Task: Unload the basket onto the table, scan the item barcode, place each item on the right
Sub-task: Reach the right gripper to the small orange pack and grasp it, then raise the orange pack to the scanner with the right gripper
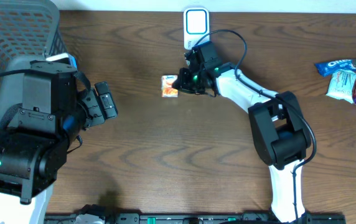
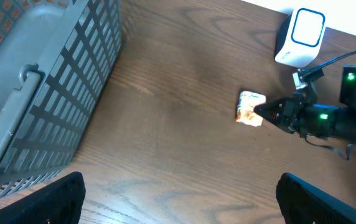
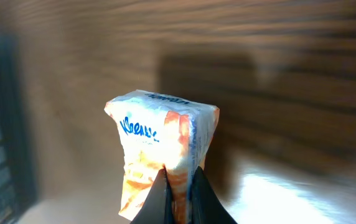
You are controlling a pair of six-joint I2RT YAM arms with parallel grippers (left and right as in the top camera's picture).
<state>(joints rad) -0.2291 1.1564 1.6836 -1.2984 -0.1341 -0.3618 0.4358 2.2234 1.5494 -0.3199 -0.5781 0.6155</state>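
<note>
Overhead. The right claw (image 1: 181,83) is pinching the small orange-and-white soft tissue packet (image 1: 169,86), which is sitting at the claw's 9 o'clock, over the far middle of the brown wooden table (image 1: 165,162). I cannot tell whether it is lifted or resting. The white box-shaped scanner with a blue-ringed face (image 1: 195,23) is standing near, at about 1 o'clock from the packet. The left claw (image 1: 106,101) is hanging spread wide and empty, well apart at 9 o'clock, beside the grey plastic mesh basket (image 1: 16,25). Risk: the black cable (image 1: 237,37) is looping close past the scanner, so a swing toward 12 o'clock could be nudging the scanner off aim.

Left wrist. The right claw is gripping only the packet's 3 o'clock edge. The rest of the packet is sticking out unsupported. Risk: a quick turn toward the scanner could be making the soft pack flop or twist in the grip.

Right wrist (blurred). The jaws are closing fully on a thin fold at the packet's 6 o'clock edge. Blue lettering is facing the camera and no barcode is showing, so I cannot tell which face is carrying it. Risks: slick film sliding out of so slight a pinch and dropping, or the wrong face being presented, so no read.
</note>
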